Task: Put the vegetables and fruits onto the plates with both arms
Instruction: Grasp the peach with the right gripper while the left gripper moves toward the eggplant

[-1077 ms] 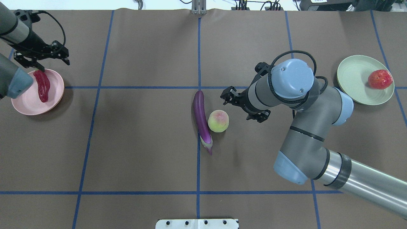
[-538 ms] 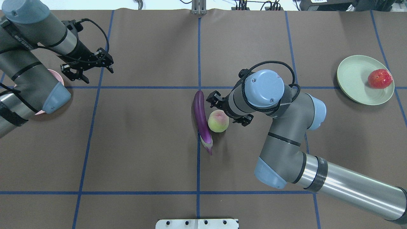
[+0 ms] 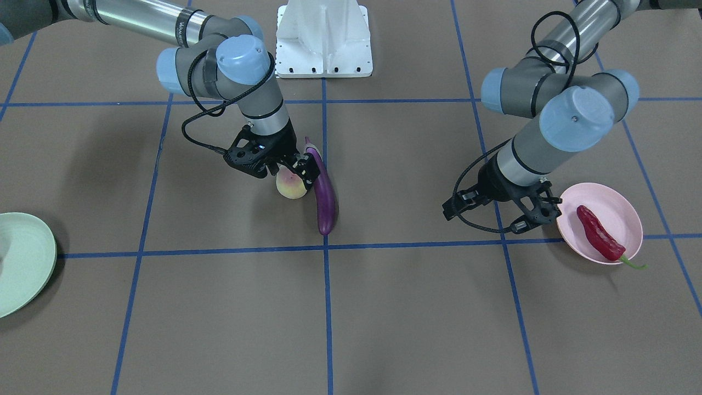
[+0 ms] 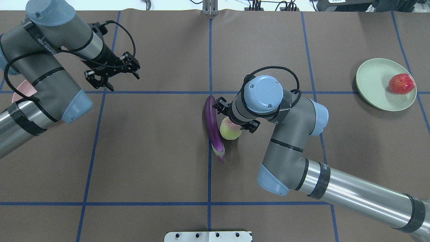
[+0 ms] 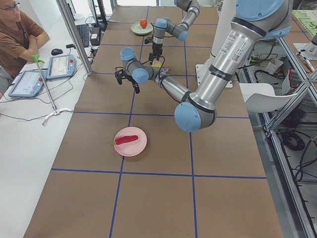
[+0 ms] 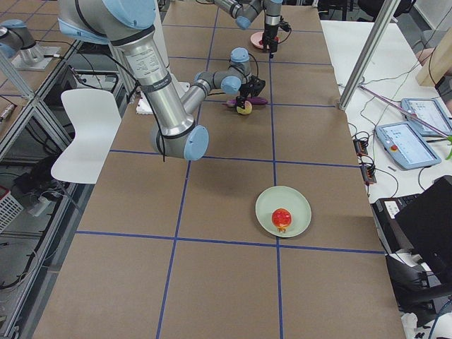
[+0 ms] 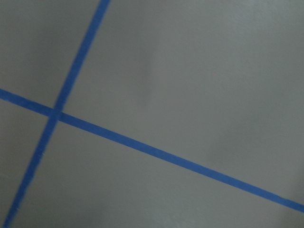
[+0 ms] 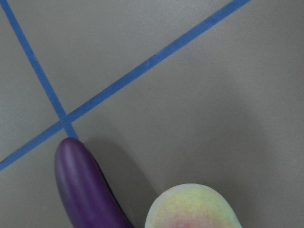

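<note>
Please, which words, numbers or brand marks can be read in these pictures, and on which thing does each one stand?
No text can be read with certainty.
Small print along the silver tube of the left arm: too blurred to read.
Small print near the dark band of the right arm: too small to read.
I see no other writing.

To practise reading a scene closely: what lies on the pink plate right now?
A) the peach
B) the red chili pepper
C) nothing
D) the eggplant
B: the red chili pepper lies on the pink plate, while the peach and the eggplant sit side by side on the table.
</note>
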`<state>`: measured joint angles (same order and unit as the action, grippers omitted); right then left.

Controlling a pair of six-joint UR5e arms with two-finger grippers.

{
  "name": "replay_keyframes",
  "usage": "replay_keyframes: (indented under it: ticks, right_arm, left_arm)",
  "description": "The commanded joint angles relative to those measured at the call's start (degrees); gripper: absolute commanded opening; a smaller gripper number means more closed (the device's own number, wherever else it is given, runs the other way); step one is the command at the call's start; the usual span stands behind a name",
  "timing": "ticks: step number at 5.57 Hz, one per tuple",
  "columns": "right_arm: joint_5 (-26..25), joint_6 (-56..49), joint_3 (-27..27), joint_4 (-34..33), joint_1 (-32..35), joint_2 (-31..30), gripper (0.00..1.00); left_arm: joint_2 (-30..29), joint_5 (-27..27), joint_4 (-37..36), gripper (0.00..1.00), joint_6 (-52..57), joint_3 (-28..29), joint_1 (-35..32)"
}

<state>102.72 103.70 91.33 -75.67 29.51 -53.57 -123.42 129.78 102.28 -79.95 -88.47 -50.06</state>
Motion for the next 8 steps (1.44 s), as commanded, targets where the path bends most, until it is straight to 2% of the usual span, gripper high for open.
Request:
replay_keyframes:
  ticks: [1, 2, 3, 4, 7, 8]
  right_arm:
    - [0.0, -0.2, -0.8, 0.0, -0.5, -0.4, 0.85]
    - [0.5, 0.0, -0.6, 0.0, -0.4, -0.4, 0.02]
    - [1.4, -0.8, -0.1, 0.0, 0.0, -0.4, 0.0]
    - [6.1, -1.8, 1.4, 0.1, 2.3, -2.4, 0.0]
    - [8.4, -2.8, 3.7, -0.2, 4.5, -3.6, 0.0]
    - [13.9, -2.9, 4.6, -0.7, 9.6, -4.2, 0.0]
  left_arm:
    - [-5.9, -4.5, -3.7, 1.0, -5.5, 0.1, 5.9]
    - [-6.7, -5.8, -3.8, 1.0, -6.7, 0.4, 7.6]
    - [-8.1, -6.2, -3.9, 1.0, -7.6, 0.9, 8.5]
    - [-8.2, -6.6, -3.9, 1.0, -7.7, 0.9, 8.6]
    - [-8.5, -6.6, -3.9, 1.0, -8.0, 0.8, 8.6]
    - [-8.6, -6.7, -3.9, 1.0, -8.1, 0.9, 8.8]
